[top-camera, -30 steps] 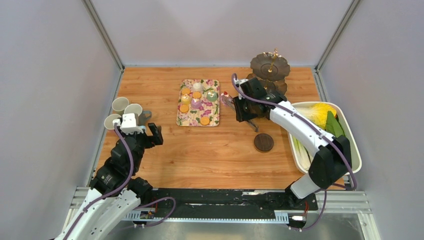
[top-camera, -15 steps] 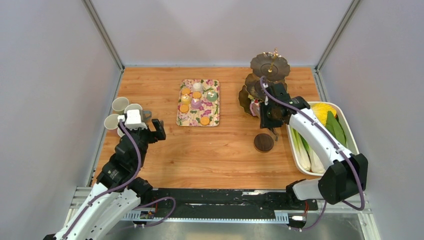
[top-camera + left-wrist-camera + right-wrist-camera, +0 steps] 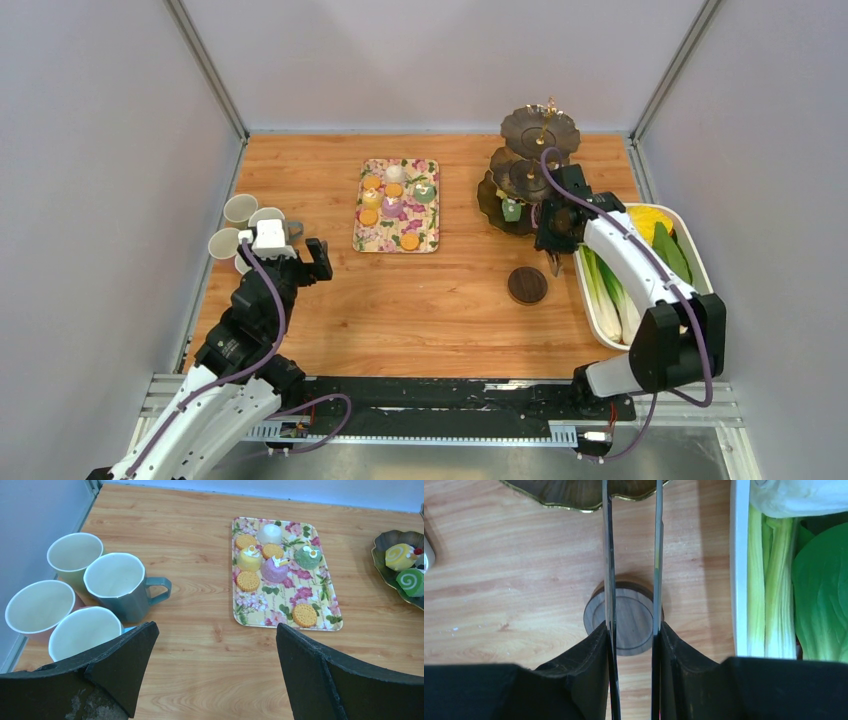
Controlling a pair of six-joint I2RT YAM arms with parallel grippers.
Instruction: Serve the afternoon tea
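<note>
Several small cakes lie on a floral tray (image 3: 397, 238) (image 3: 287, 597), among them a purple cake (image 3: 275, 571) and a green one (image 3: 307, 556). The dark three-tier stand (image 3: 538, 128) carries a yellow roll (image 3: 398, 556) and a green roll (image 3: 511, 210) on its lowest tier. Several mugs (image 3: 240, 208) (image 3: 115, 580) stand at the left. My left gripper (image 3: 305, 262) (image 3: 215, 670) is open beside them, holding nothing. My right gripper (image 3: 553, 243) (image 3: 631, 630) is shut on metal tongs (image 3: 608, 555), above a dark coaster (image 3: 527, 285) (image 3: 631, 615). No cake shows between the blades; their tips are out of the wrist view.
A white tub of vegetables (image 3: 598, 325) (image 3: 739, 580) sits at the right edge, close to the right arm. Grey walls enclose the wooden table (image 3: 400, 310) on three sides.
My right gripper carried a cake in the tongs from beside the tray rightward to the stand's lowest tier, and still has it at their tips. The left arm barely shifted.
</note>
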